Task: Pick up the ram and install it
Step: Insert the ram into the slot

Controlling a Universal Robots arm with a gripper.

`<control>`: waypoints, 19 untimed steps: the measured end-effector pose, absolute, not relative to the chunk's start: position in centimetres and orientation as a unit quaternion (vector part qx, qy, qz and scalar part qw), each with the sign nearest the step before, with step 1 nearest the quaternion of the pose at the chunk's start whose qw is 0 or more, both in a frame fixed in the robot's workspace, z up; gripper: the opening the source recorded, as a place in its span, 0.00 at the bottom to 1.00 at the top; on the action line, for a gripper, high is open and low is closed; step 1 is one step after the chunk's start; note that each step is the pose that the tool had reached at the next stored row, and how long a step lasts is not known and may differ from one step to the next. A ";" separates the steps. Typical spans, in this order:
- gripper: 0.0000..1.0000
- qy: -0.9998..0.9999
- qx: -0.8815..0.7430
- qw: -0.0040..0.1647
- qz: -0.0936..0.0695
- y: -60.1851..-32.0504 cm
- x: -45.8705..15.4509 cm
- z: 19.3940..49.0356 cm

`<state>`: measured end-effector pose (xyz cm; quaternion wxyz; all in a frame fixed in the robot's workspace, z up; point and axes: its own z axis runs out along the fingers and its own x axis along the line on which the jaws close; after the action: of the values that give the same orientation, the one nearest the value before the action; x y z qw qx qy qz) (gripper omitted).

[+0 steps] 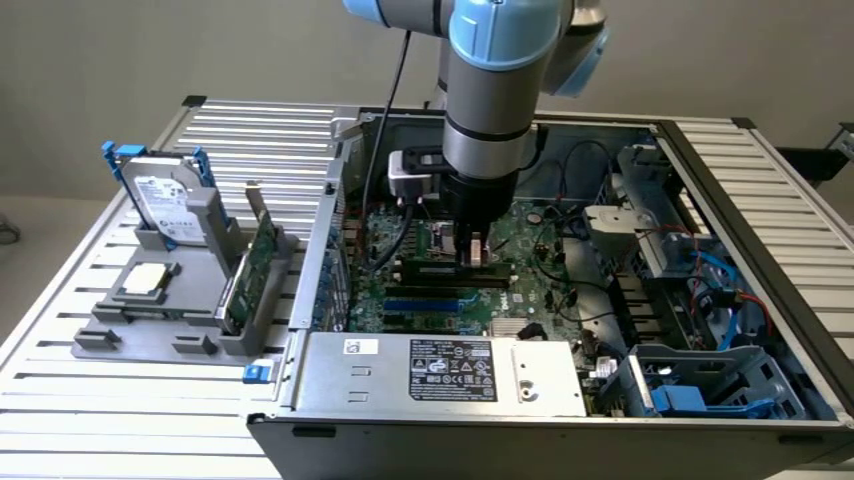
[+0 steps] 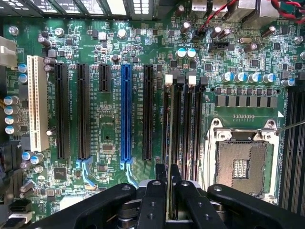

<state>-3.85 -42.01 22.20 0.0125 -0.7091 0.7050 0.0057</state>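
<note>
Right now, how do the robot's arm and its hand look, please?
The arm is a round silver-grey tube with light blue joint covers. A black cable runs beside it, and a pale box sits by the black wrist. The hand is black, with two slim fingers on jointed links with round pivots.

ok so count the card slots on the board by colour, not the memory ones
white slot: 1
blue slot: 1
black slots: 4, three long and one short
total: 6
</note>
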 end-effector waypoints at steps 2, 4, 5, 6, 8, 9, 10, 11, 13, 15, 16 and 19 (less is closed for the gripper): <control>0.15 0.705 -0.709 0.013 0.006 -42.0 -3.9 22.2; 0.15 0.705 -0.709 0.013 0.006 -42.0 -3.9 22.2; 0.15 0.705 -0.709 0.012 0.006 -42.0 -3.9 22.2; 0.15 0.705 -0.709 0.012 0.006 -42.0 -3.9 22.2; 0.15 0.705 -0.709 0.013 0.006 -42.0 -3.9 22.1; 0.15 0.705 -0.709 0.013 0.006 -42.0 -3.9 22.1; 0.15 0.705 -0.709 0.013 0.006 -42.0 -3.9 22.1; 0.15 0.705 -0.709 0.013 0.006 -42.0 -3.9 22.1; 0.15 0.705 -0.709 0.012 0.006 -41.9 -3.9 21.8; 0.15 0.705 -0.709 0.012 0.006 -41.9 -3.9 21.8; 0.15 0.705 -0.709 0.012 0.006 -41.9 -3.9 21.8; 0.15 0.704 -0.710 0.012 0.006 -41.9 -3.9 21.8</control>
<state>-3.85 -41.85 21.83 0.0124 -0.7102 0.7039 0.0059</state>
